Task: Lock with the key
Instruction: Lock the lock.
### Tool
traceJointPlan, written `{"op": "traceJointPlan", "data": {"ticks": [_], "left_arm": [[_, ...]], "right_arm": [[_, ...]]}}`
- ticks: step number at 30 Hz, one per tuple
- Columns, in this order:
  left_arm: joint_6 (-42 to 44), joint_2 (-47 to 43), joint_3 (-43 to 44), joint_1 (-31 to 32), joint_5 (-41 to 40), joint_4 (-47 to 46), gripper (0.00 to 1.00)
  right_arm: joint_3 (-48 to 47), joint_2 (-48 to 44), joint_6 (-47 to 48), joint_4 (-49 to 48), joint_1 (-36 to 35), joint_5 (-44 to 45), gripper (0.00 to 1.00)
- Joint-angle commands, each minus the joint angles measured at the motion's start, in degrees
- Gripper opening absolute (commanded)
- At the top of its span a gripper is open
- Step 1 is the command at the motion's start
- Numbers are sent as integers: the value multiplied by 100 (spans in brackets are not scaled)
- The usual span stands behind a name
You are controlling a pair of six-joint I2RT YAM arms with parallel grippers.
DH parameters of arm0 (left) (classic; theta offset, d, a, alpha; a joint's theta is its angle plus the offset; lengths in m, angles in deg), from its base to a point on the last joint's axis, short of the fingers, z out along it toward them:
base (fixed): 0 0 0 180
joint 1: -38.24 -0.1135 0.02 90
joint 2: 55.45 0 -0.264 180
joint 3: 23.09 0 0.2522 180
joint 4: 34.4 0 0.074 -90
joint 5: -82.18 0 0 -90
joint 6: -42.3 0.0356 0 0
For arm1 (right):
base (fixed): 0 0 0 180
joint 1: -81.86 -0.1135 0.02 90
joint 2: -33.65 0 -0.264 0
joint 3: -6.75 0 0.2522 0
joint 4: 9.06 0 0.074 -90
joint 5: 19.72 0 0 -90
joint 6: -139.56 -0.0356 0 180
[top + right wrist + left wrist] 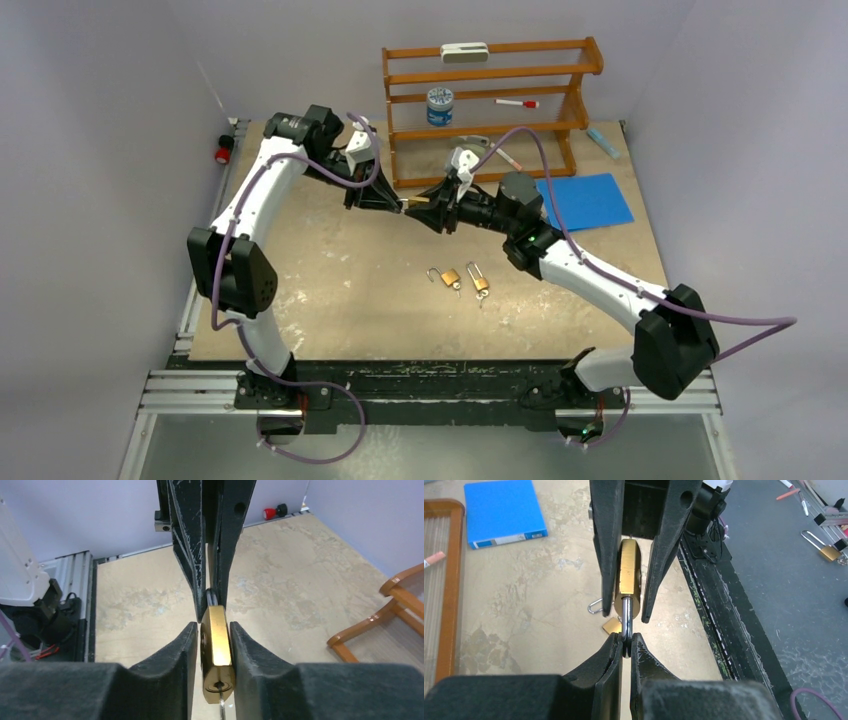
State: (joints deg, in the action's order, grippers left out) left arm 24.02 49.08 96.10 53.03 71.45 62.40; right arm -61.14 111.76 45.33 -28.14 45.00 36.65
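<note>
Jaws clamp one padlock in mid-air: right gripper open around its brass body, left gripper pinching the shackle. Metal, apparently the key, hangs from the keyhole. Closing the shackle and turning the key seemingly remain.

Pale walls, wooden rack (blotchy tabletop)

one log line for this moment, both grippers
left gripper shut on shackle | right gripper open around padlock body | padlock held above table between arms
</note>
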Motion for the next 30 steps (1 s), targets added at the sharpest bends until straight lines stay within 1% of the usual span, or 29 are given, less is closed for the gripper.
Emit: {"op": "traceJointPlan", "data": {"ticks": [1,4,7,11,15,18,22,26,30], "left_arm": [[85,-159,41,-2,54,132,0],[92,-211,50,-2,54,130,0],[108,-247,40,-2,54,120,0],[140,-308,-15,0,57,122,0],[149,-327,-55,-2,57,133,0],[169,-330,-79,-2,58,132,0],[194,-351,-118,-2,54,132,0],[220,-389,-153,-2,54,133,0],[217,-383,-145,-2,54,129,0]], "right_arm": [[-239,-278,84,-580,-8,111,39],[-255,-353,163,-411,80,206,51],[-259,-403,210,-259,193,205,62],[-48,-600,162,-219,481,239,68],[409,-874,-8,-422,927,-44,69],[513,-894,227,-214,977,-359,68],[331,-704,594,150,979,-744,63],[226,-577,629,212,979,-1247,58],[184,-497,608,259,975,-1471,52]]}}
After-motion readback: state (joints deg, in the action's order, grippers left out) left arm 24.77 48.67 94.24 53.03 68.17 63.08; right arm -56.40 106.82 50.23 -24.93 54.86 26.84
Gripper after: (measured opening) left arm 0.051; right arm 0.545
